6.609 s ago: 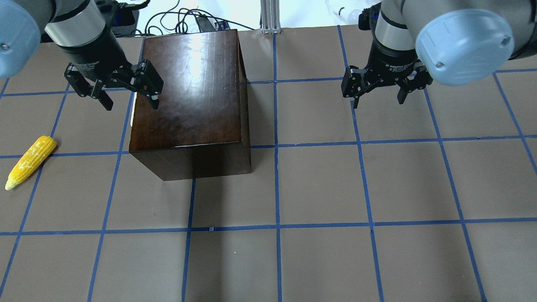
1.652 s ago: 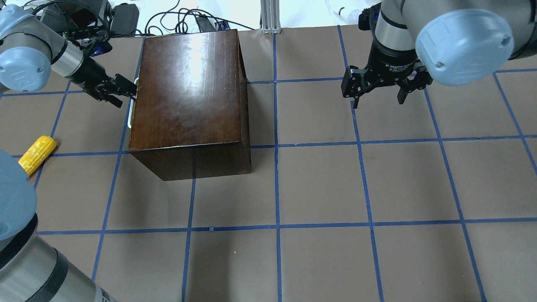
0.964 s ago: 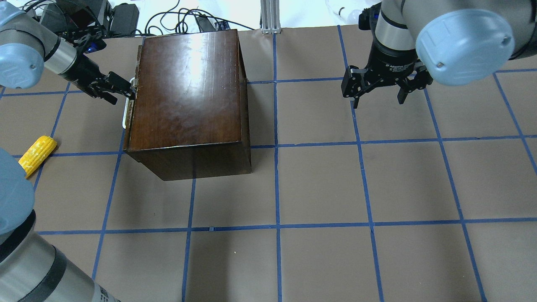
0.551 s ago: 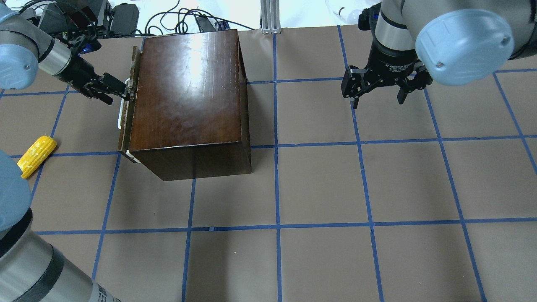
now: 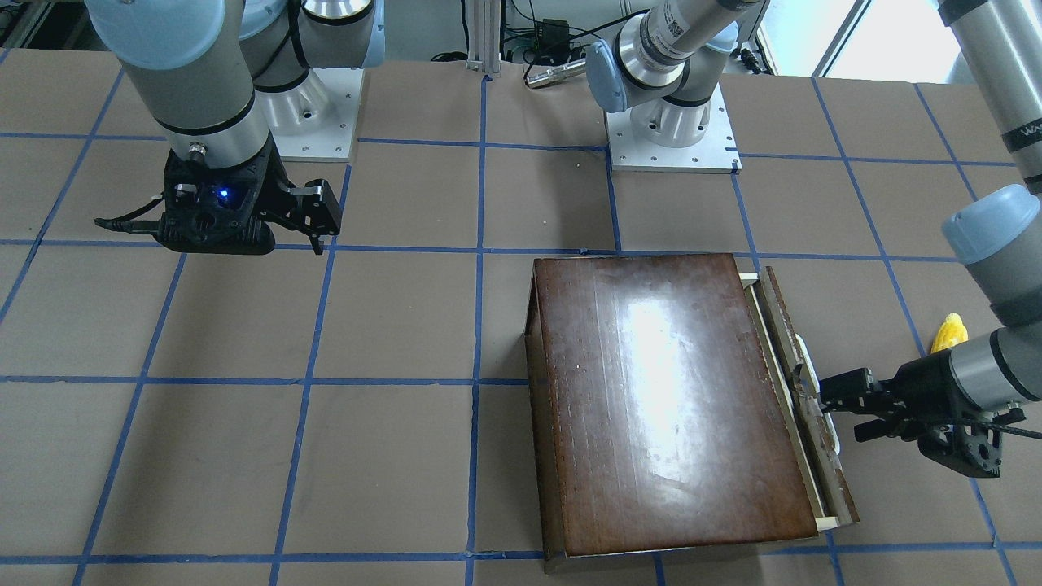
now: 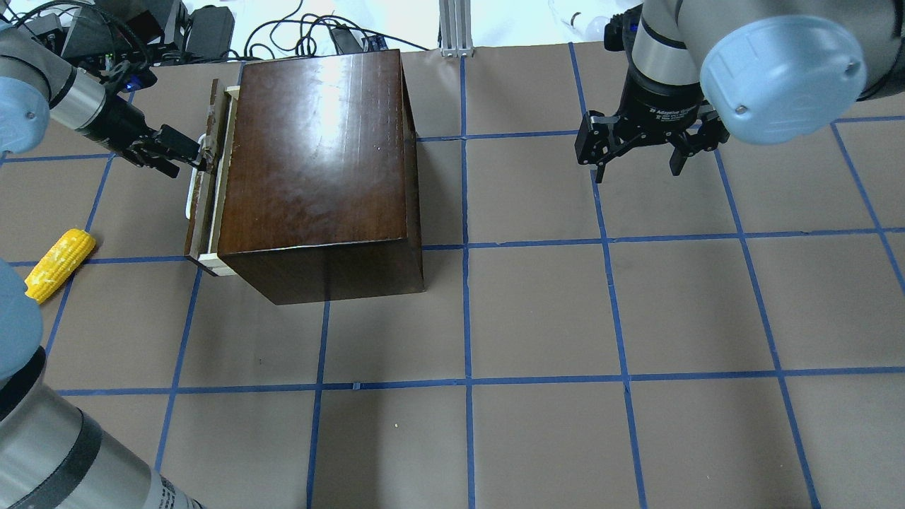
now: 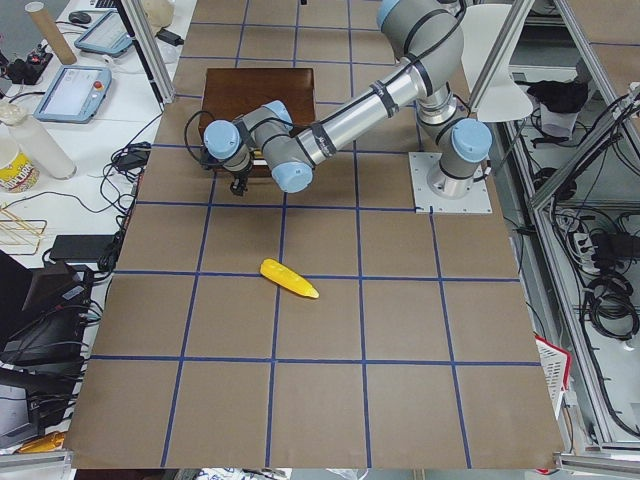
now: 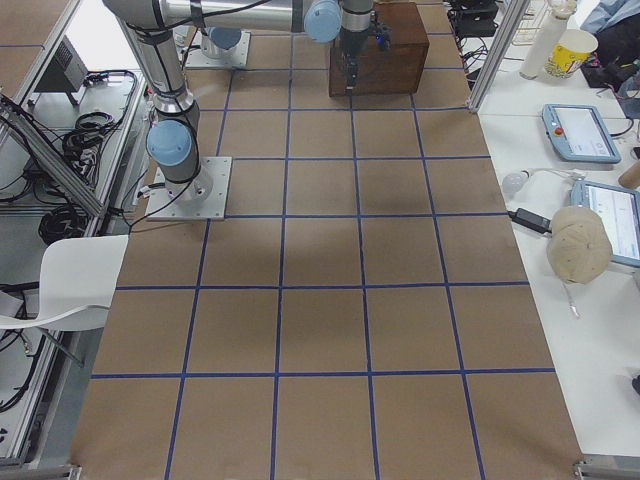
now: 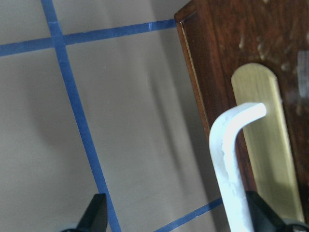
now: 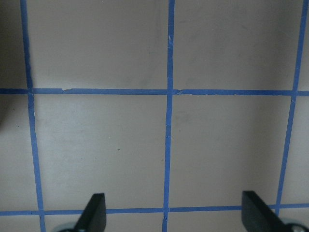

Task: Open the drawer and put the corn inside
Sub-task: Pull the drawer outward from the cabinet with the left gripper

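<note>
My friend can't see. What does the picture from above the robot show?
The left gripper is at the handle of a drawer that sticks slightly out of a dark wooden box. A yellow corn lies on the table nearby; the right gripper hangs open, empty.

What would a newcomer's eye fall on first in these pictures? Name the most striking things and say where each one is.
The glossy dark-brown box on the left half of the table stands out, its drawer slid slightly out. The left claw is at the drawer's white handle; the yellow corn lies alone farther left. The right claw hangs open over the right half.
</note>
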Robot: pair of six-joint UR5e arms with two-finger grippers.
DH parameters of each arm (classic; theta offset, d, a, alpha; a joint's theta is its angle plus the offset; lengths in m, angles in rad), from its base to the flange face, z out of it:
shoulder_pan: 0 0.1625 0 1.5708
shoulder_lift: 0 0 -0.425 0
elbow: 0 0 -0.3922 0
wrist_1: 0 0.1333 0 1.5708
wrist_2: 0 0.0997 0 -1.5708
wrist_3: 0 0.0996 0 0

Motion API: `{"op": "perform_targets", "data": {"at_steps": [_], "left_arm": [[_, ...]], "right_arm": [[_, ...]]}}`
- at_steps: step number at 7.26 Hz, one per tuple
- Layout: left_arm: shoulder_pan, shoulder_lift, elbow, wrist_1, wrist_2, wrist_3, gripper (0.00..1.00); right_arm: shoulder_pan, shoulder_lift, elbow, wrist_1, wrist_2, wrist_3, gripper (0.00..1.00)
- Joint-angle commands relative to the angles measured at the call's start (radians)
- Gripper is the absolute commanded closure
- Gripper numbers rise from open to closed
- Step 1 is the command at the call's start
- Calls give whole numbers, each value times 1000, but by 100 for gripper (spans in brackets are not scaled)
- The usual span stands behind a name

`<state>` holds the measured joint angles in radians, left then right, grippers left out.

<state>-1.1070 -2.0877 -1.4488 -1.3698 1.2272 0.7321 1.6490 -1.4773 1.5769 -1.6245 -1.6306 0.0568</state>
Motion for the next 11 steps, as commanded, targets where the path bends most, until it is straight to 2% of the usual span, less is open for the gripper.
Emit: {"op": "perform_targets", "data": {"at_steps": [1, 9, 11], "left_arm": [[15, -9, 13, -5, 0, 20, 0], [50, -31, 60, -31, 48, 102, 0], [91, -43, 62, -43, 48, 124, 0]], "right_arm": [[0, -1, 0, 0, 0, 0, 0], [0, 0, 0, 0, 0, 0, 0], [0, 0, 0, -1, 0, 0, 0]]}}
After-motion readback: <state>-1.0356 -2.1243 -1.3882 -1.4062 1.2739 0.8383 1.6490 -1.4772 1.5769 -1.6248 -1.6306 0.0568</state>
